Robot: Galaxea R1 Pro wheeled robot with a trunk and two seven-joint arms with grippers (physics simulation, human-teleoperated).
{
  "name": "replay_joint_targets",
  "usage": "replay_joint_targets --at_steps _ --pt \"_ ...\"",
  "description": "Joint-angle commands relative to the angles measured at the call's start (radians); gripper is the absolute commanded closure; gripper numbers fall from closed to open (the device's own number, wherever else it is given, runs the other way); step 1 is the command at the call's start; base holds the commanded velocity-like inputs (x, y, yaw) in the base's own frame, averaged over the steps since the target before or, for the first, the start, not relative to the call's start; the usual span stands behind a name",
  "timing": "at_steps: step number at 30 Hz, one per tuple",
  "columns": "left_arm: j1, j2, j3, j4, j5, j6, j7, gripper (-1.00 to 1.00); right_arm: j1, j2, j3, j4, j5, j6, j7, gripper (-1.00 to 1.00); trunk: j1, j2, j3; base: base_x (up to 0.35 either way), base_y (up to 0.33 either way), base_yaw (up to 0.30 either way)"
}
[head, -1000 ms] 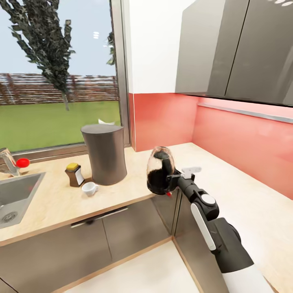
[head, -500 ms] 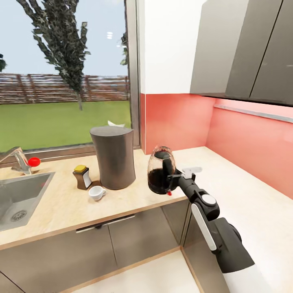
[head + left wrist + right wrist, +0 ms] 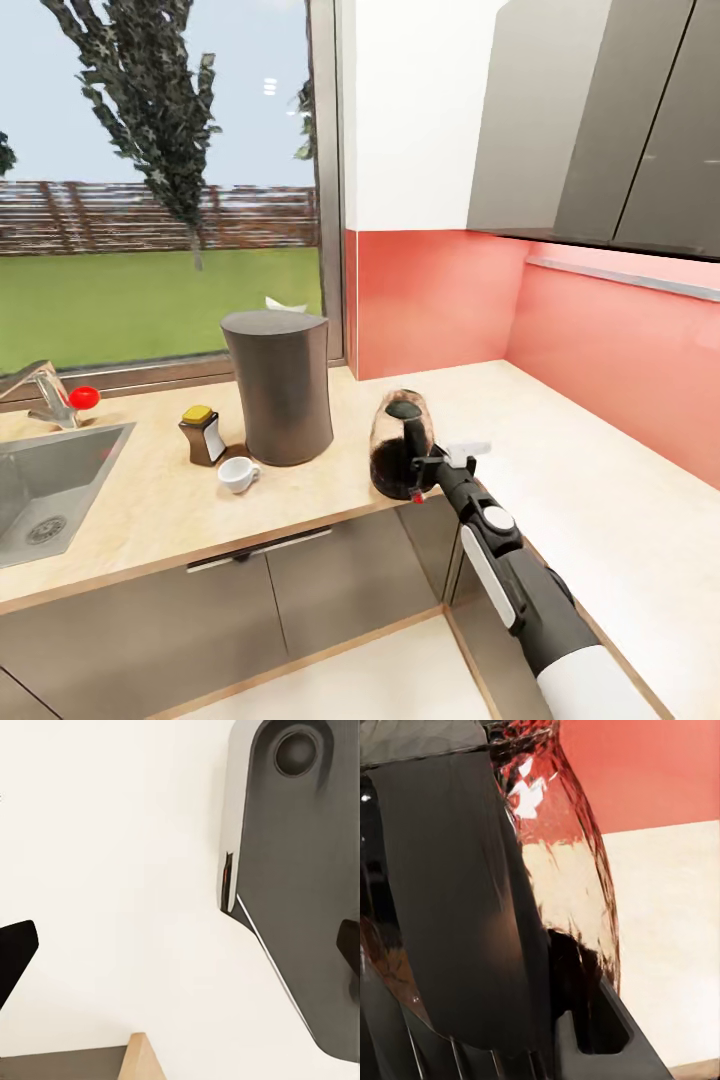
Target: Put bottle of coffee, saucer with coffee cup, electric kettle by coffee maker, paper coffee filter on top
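While the head view takes in the whole corner of the kitchen countertop (image 3: 150, 500), a light wood-look slab over grey cabinet fronts, the right wrist view presses close against the electric kettle (image 3: 562, 870), its clear faceted glass showing the red backsplash and pale counter through it beside a broad matte black handle. From the head view that kettle (image 3: 402, 445) is held over the counter's near edge, right of the coffee maker (image 3: 278, 385), with the right gripper (image 3: 432, 468) clamped on its black handle, jaws pinching it. The coffee maker is a tall matte dark grey cylinder, waisted slightly, and a whitish pointed paper coffee filter (image 3: 283, 303) peeks over its top. Just to its left stands the bottle of coffee (image 3: 202, 434), yellow-lidded with a pale label; near it, in front, sits the small white coffee cup (image 3: 238, 474) directly on the wood. Far left lies the steel sink (image 3: 50, 490). The left wrist view shows two dark fingertips (image 3: 15, 956) spread wide apart over a pale floor.
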Motion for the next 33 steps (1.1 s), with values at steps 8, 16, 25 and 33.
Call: replay_joint_targets --at_steps 8,16,25,33 --pt "0.004 0.005 0.010 -0.003 -0.009 0.005 -0.007 -1.00 -0.001 0.000 0.002 -0.007 -0.009 0.004 -0.005 1.00 0.001 -0.002 -0.002 0.052 0.000 0.000" --pt "0.004 0.004 0.011 -0.003 -0.009 0.005 -0.007 -1.00 -0.001 0.000 0.004 -0.002 -0.009 0.004 -0.004 1.00 0.001 -0.002 -0.002 0.312 0.000 0.000" --pt "0.005 0.004 0.010 0.004 -0.010 0.010 -0.007 -1.00 -0.001 -0.001 0.005 -0.001 -0.009 0.004 -0.003 1.00 0.001 -0.002 -0.002 0.137 0.000 0.134" --pt "0.005 0.006 0.010 0.004 -0.010 0.010 -0.007 -1.00 -0.001 -0.003 0.007 -0.002 -0.009 0.004 -0.003 1.00 0.001 -0.002 -0.002 0.001 0.000 0.028"
